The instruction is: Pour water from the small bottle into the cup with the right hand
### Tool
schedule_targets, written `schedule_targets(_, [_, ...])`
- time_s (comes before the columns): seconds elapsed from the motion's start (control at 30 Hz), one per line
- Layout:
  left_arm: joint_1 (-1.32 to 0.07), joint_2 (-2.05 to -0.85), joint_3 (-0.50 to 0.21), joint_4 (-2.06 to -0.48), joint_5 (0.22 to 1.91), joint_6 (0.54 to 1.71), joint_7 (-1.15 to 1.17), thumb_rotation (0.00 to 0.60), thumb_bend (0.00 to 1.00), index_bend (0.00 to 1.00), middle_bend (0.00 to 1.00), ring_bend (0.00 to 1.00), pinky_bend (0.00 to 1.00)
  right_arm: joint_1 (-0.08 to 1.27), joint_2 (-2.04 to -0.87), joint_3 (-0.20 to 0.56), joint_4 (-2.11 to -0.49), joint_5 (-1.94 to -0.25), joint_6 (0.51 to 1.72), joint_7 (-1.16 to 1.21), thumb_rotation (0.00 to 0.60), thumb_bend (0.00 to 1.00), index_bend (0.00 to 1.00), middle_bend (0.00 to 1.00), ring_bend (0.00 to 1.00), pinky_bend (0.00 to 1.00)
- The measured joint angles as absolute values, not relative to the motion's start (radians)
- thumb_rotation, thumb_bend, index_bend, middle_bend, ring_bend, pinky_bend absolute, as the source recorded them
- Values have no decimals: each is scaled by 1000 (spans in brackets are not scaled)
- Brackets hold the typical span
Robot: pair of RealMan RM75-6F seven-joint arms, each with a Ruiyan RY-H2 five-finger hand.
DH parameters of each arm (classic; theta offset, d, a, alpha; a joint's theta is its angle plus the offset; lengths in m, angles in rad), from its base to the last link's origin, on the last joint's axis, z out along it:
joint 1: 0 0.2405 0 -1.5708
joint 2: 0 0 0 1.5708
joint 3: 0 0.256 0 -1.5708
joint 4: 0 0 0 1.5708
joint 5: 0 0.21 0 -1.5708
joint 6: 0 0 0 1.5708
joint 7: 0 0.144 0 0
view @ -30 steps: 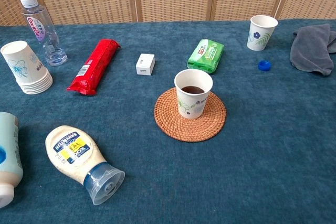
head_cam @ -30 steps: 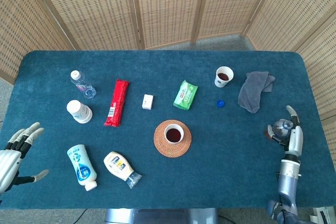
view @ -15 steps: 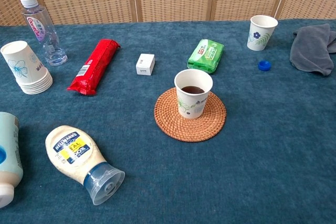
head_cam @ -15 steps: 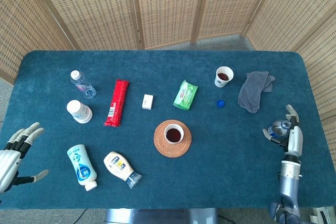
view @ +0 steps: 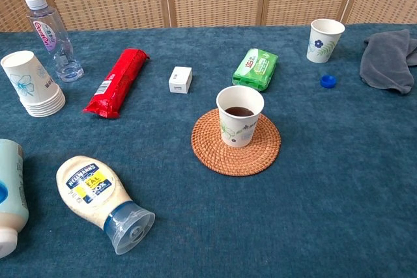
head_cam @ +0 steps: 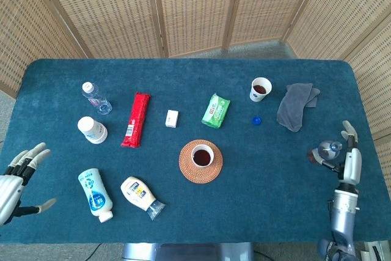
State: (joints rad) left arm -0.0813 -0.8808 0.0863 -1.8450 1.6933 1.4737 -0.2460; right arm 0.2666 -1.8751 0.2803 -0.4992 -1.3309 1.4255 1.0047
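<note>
Hand (head_cam: pixel 346 162) around small bottle (head_cam: pixel 328 149)

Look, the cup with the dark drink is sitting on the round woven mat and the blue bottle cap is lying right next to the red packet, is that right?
Almost. The cup with the dark drink does sit on the round woven mat. But the blue bottle cap lies far from the red packet; it is just in front of the other paper cup, left of the grey cloth. The chest view shows it.
</note>
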Motion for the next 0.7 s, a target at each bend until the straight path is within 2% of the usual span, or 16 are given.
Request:
schedule_targets(0.4, [-74, -874, 91, -1835, 1707, 1495, -271, 600, 146, 0, 0, 0, 0, 206, -1735, 247, -747, -1372, 1497, 918, 600, 1, 0, 0, 0, 189])
schedule_targets(0.7, [-73, -876, 92, -1836, 1706, 1494, -260, 600, 146, 0, 0, 0, 0, 141, -1590, 186, -965, -1449, 1578, 867, 600, 0, 0, 0, 0, 195])
